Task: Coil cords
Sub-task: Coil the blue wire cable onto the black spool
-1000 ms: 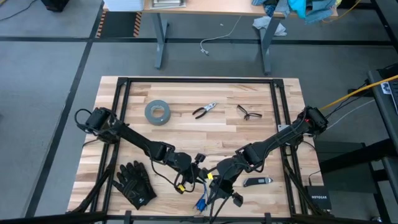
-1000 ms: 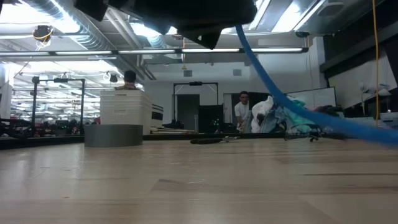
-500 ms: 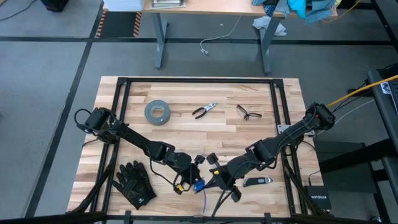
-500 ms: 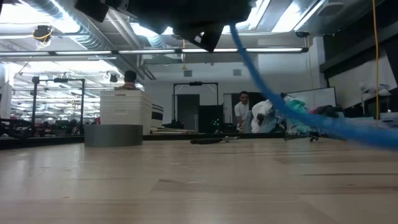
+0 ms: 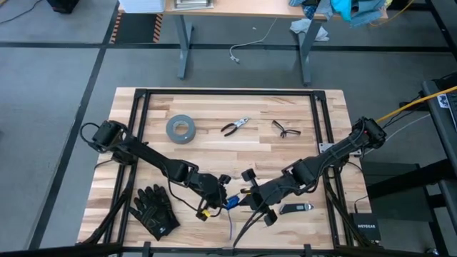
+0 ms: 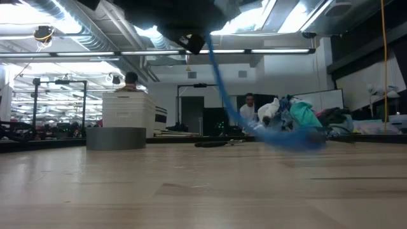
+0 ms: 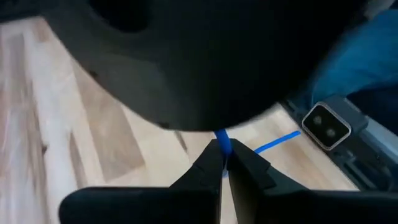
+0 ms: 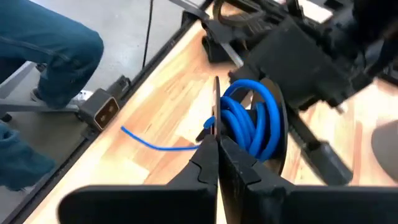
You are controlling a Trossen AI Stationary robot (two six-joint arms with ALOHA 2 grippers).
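Note:
The cords form a small coil of several blue loops (image 8: 250, 122) held in the air between my two grippers, above the table's near middle (image 5: 232, 202). A loose blue tail (image 8: 155, 146) hangs from the coil over the wood toward the near edge. In the low view a blue strand (image 6: 219, 89) slants down from the grippers overhead. My left gripper (image 5: 221, 194) is shut on the cord from the left. My right gripper (image 5: 247, 195) is shut on the rim of the cord's spool from the right, and the two almost touch. My left gripper pinches a blue strand (image 7: 222, 142) between its two fingertips, slanting down from the table's left. The cord is lifted clear there, and the spool's dark round side hides what lies beyond. My right gripper pinches the spool's rim at the coil's edge (image 8: 211, 123) between its shut fingertips, slanting down from the table's right. The coil stands upright beyond the tips, clear of the table, with its tail hanging in the air.
A grey tape roll (image 5: 181, 129) and two pairs of pliers lie toward the far side. Black gloves (image 5: 153, 210) lie near left and a small knife (image 5: 295, 208) near right. A person's legs in jeans (image 8: 43, 56) stand by the near edge.
My right gripper has moved toward the far edge, turning its wrist, and has carried the blue cord close to my left gripper. The strand that stretched low toward the right now hangs steeper, its tail swinging in.

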